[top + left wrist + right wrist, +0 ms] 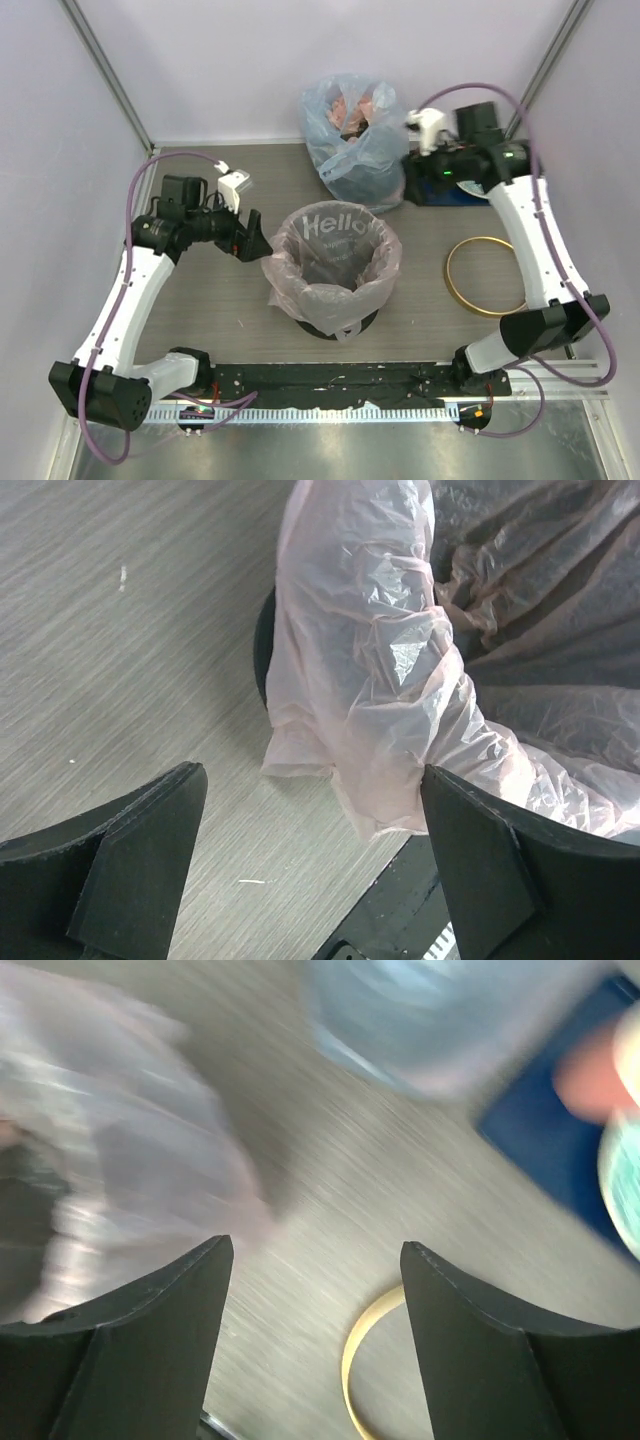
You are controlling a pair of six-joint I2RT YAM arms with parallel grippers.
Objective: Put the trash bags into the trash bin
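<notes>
Left end effector [312,770] has its jaws spread wide and grips nothing. The pink trash bag [330,255] hangs just ahead of its tips, with the folded-over skirt draped down the outside of the black trash bin [262,650]. The bag lines the bin, mouth open upward, "Hello" lettering on the far inner wall. The bin stands mid-worktop [220,310], between the two end effectors.

Right end effector [315,1250] is also wide with nothing between the fingers; its own view is blurred. It sits at the far right, well off the bin rim, close by the bluish stuffed bag [350,130] and over the dark blue tray [455,192]. The gold hoop [487,276] lies flat on the worktop, nearer the arm bases than the right end effector and apart from the bin.

The bluish bag crowds the bin's far side, nearly at the rim. Bare worktop lies left of and behind the left end effector — pale side walls close in on both sides.
</notes>
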